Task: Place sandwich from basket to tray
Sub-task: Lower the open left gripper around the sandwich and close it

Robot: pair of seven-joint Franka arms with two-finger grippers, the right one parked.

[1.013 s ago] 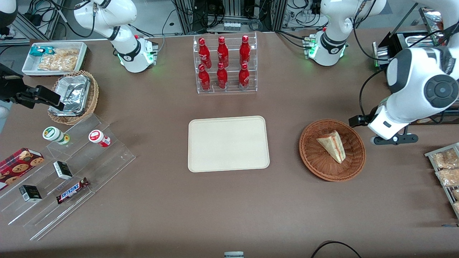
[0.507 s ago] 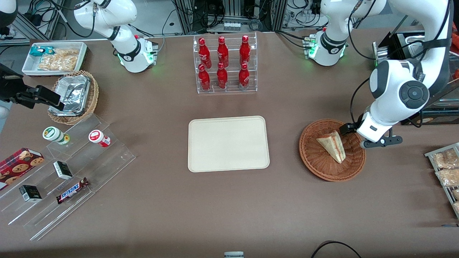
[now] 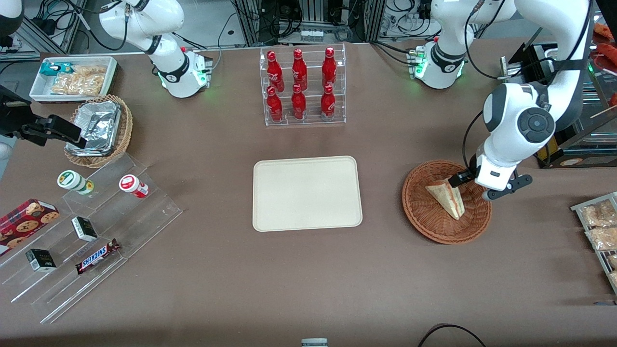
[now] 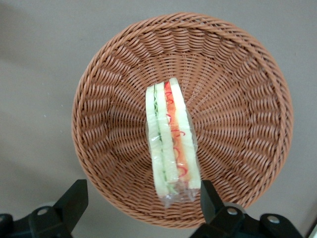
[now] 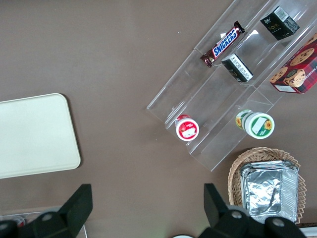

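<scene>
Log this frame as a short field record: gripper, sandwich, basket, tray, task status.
gripper: left arm's gripper, open, above the basket, fingers apart on either side of the sandwich's end, not touching it
sandwich: sandwich lying in the basket, wrapped in clear film, filling edge up
basket: basket on the table, toward the working arm's end, beside the tray
tray: tray holds nothing
task status: sandwich not yet grasped

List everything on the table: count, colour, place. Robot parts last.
sandwich: 1, pale bread, red and green filling, in the basket.
basket: 1, reddish-brown wicker, toward the working arm's end.
tray: 1, cream, mid-table.
bottles: 6, red, in a clear rack, farther from the camera than the tray.
foil-lined basket: 1, tan, toward the parked arm's end.
Snickers bar: 1, on the clear stepped stand.
gripper: open, above the basket, fingers either side of the sandwich.
</scene>
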